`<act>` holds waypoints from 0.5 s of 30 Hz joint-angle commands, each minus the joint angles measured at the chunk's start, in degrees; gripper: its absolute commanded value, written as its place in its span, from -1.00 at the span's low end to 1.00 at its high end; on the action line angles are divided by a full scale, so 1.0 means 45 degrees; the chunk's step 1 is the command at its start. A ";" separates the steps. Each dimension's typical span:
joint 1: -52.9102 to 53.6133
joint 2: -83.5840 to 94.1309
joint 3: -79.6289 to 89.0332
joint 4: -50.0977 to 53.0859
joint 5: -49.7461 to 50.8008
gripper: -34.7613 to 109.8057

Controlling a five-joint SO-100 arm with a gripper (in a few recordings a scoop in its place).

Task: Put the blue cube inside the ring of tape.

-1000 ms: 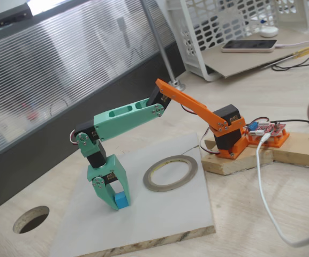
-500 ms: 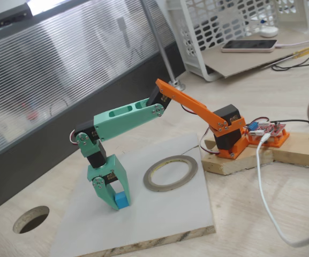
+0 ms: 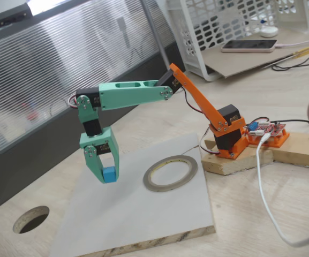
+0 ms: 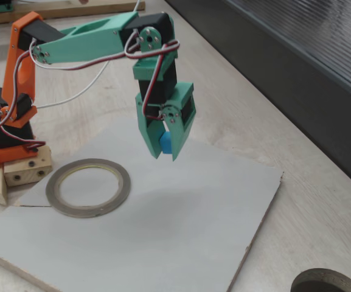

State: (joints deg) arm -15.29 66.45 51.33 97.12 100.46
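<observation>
One counter (image 3: 283,214), light wood, carrying one grey board (image 3: 143,214) with a raw ply edge. One round dark hole (image 3: 31,218) cut through the counter off the board's left corner in a fixed view; it's at bottom right in the other (image 4: 327,283). One arm, orange lower link, green upper link, base bolted to a wood block (image 3: 234,160).

One ring of tape (image 3: 170,172) lying flat on the board, axis vertical, grey-tan with yellowish inner rim (image 4: 88,187). Nothing inside it.

One claw (image 3: 106,174), green, pointing down, raised clear of the board (image 4: 166,149). It's clamped on the blue cube (image 3: 109,175), pinched between the two finger ends (image 4: 165,142). Cube is in the air, above the board, beside the ring and outside it, left of it in a fixed view (image 3: 109,175). Cube has no long axis; its faces sit roughly square to the fingers.
</observation>
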 commanded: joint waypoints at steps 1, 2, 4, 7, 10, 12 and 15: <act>0.0078 0.1152 0.0215 0.0020 0.0137 -0.34; 0.0117 0.1309 0.0547 0.0020 0.0098 -0.34; 0.0664 0.1738 0.1523 -0.0020 0.0078 -0.34; 0.1934 0.2598 0.3203 -0.0137 0.0020 -0.34; 0.3164 0.3398 0.4551 -0.0137 0.0000 -0.34; 0.4121 0.3789 0.5117 -0.0137 0.0000 -0.34; 0.5508 0.4199 0.5625 -0.0156 -0.0020 -0.34</act>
State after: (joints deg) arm 3.96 80.68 74.62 96.33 100.11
